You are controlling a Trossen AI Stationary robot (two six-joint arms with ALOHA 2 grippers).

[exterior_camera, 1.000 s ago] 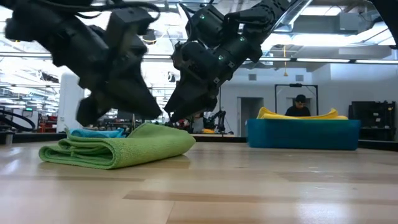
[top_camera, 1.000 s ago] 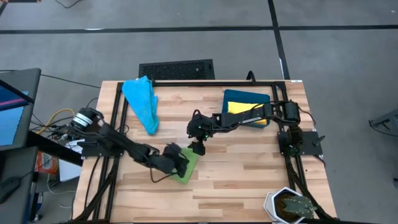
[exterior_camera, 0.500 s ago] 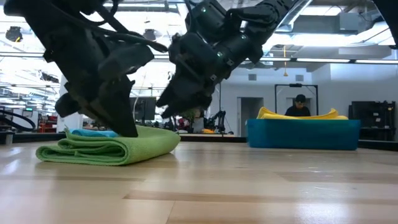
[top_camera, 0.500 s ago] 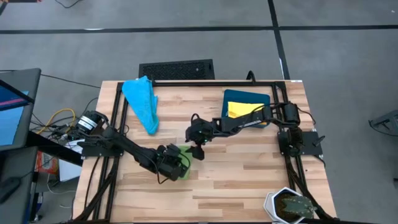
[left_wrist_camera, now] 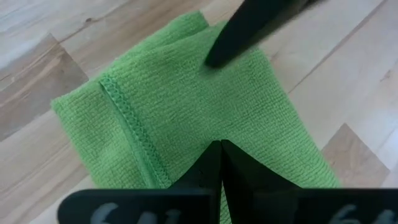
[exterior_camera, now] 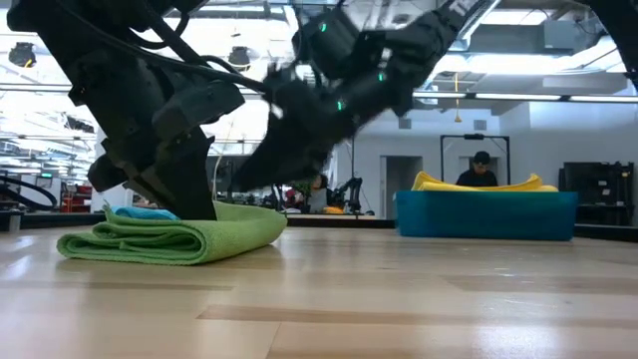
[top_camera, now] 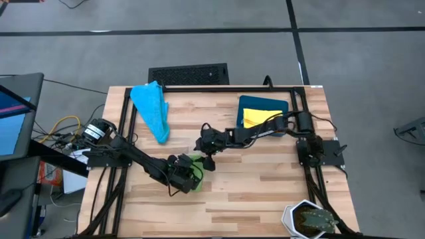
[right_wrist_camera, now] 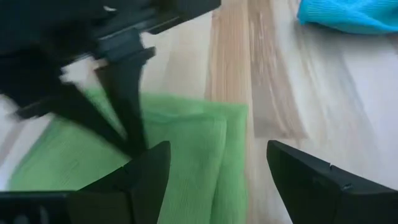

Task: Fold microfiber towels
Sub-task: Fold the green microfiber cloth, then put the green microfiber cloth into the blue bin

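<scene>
Since a second ago my left tool [top_camera: 188, 174] has come down, closed, pressing the folded green towel [top_camera: 200, 174] at mid-table. My right tool [top_camera: 207, 154], fingers spread and empty, hovers just beyond the towel's far edge, nearest for the next fold.
</scene>
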